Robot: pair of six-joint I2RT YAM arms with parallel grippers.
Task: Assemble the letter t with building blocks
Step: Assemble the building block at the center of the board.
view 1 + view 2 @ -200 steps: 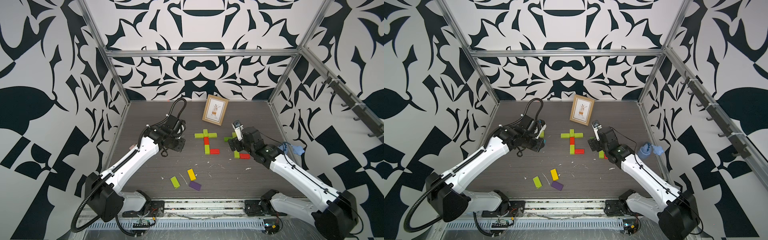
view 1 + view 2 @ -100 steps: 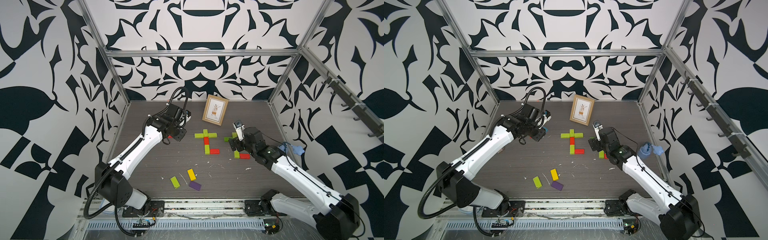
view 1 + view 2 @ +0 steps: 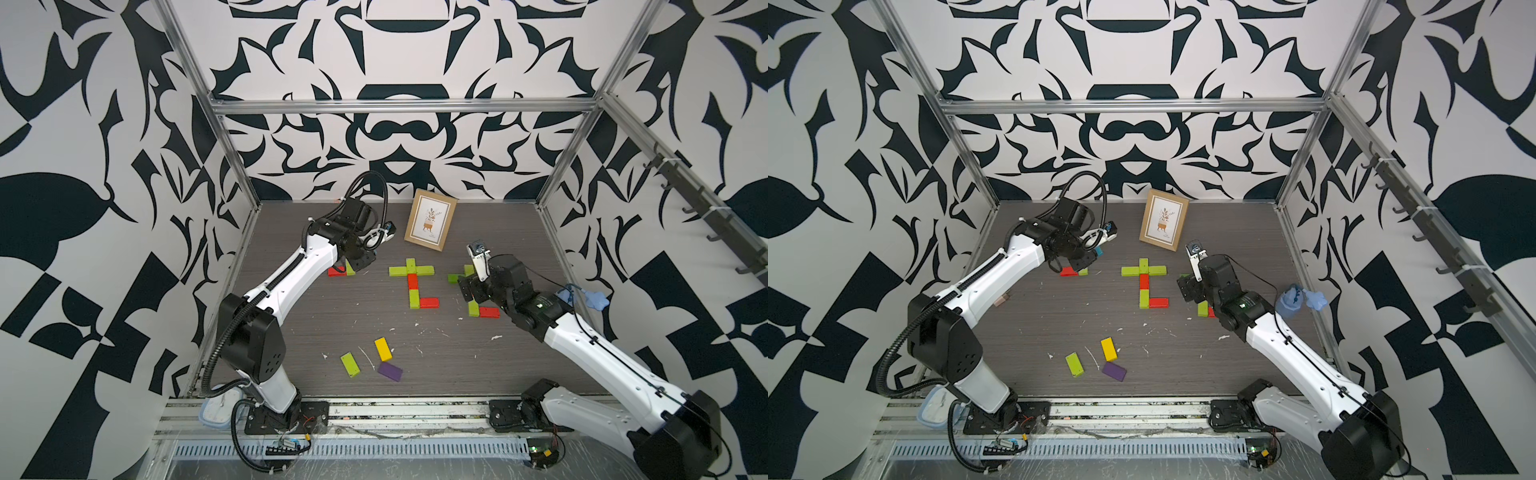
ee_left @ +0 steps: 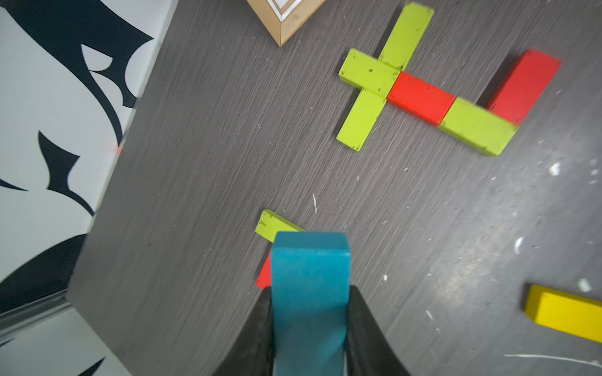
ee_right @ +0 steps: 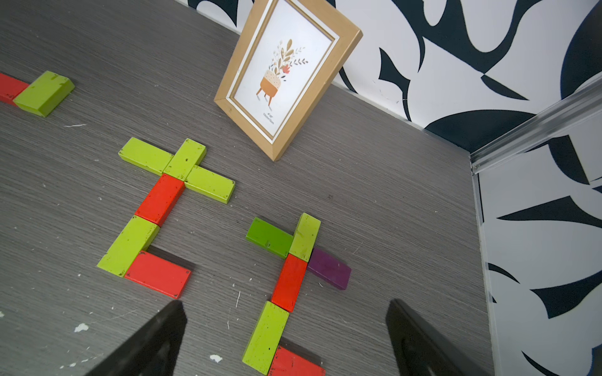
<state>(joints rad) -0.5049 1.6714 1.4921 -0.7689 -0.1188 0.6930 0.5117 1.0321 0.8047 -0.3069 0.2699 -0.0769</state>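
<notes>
The left claw is seen closed on a blue block, which is pinched at its lower part between the two dark fingers and held over the bench. Just behind it, a lime green block and a red block are partly hidden; in both top views these two lie touching each other at the left of the bench, under the claw. A middle letter is laid out flat at the centre: a lime crossbar and top, a red and a lime piece as the stem, and a red foot turned to one side. Near the back wall, a wooden picture frame is propped at a tilt. The right claw is spread wide with nothing between its fingers, and is held above the stem of a right letter. This letter is built of a dark green and a purple arm, a lime top, a red and a lime stem piece and a red foot; the purple arm sits slightly askew. Towards the front edge, a loose lime block, a yellow block and a purple block lie close together, well apart from both claws.
</notes>
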